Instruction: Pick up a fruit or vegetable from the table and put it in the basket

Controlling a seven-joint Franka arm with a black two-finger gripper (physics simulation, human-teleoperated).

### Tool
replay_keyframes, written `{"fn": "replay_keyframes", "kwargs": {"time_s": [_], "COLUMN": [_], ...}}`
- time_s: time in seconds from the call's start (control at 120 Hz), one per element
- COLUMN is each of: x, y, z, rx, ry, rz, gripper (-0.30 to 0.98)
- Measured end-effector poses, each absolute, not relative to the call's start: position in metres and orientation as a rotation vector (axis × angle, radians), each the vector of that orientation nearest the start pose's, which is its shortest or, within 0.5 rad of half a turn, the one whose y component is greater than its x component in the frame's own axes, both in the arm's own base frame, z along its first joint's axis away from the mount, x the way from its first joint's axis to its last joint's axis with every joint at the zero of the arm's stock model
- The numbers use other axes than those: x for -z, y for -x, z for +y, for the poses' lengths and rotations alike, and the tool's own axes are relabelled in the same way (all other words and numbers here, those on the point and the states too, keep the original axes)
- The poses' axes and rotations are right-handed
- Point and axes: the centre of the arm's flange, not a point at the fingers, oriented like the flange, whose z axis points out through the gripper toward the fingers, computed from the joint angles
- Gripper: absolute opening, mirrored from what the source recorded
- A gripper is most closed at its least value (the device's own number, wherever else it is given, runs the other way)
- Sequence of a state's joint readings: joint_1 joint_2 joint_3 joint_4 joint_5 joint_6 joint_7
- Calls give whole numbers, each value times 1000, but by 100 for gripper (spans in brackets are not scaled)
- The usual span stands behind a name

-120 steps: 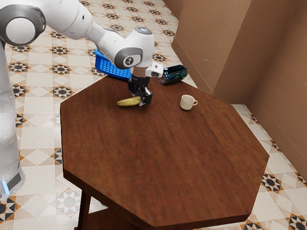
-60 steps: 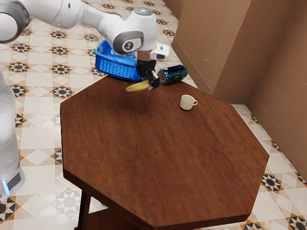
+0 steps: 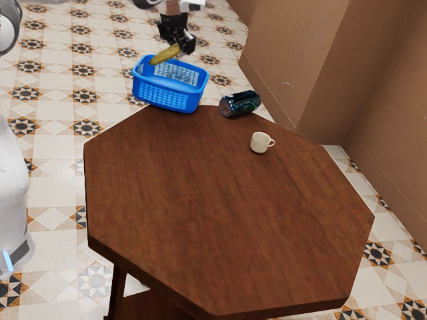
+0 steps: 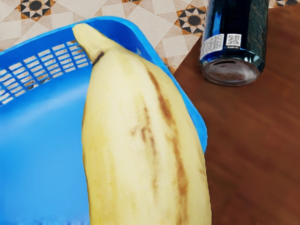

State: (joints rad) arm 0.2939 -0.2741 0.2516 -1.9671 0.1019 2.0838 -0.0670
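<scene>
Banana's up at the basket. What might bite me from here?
The claw holds the banana near one end, so it may pivot or slip.
In the wrist view the banana overlaps the rim of the basket; let go there, it might catch and roll outside.
The basket appears to be at the edge of the table; a bump could tip it off.

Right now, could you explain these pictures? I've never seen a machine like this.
The machine is one jointed white robot arm with a black two-finger gripper. The exterior view comes from a camera at the arm's side; the wrist view comes from one on its hand, looking past the big yellow banana.

The gripper holds that banana over a blue basket at the edge of the wooden table. On the table, a dark, shiny container lies on its side, and a small cream cup stands upright.
</scene>
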Motion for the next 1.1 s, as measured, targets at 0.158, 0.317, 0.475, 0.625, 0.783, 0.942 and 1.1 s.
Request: {"fn": "replay_keyframes", "kwargs": {"time_s": [0.158,0.317,0.475,0.625,0.783,0.942,1.1], "x": [-620,-634,-644,-641,-632,-652,-673], "y": [-411,-413,-419,-428,-431,-422,-511], "z": [319,372,398,401,407,400,194], "rx": [497,517,548,550,538,605,596], "ry": [2822,2775,2771,2799,2823,2822,3013], "rz": [-904,-952,-931,-870,-830,-835,-918], "gripper": [11,11,12,11,47,62,67]}}
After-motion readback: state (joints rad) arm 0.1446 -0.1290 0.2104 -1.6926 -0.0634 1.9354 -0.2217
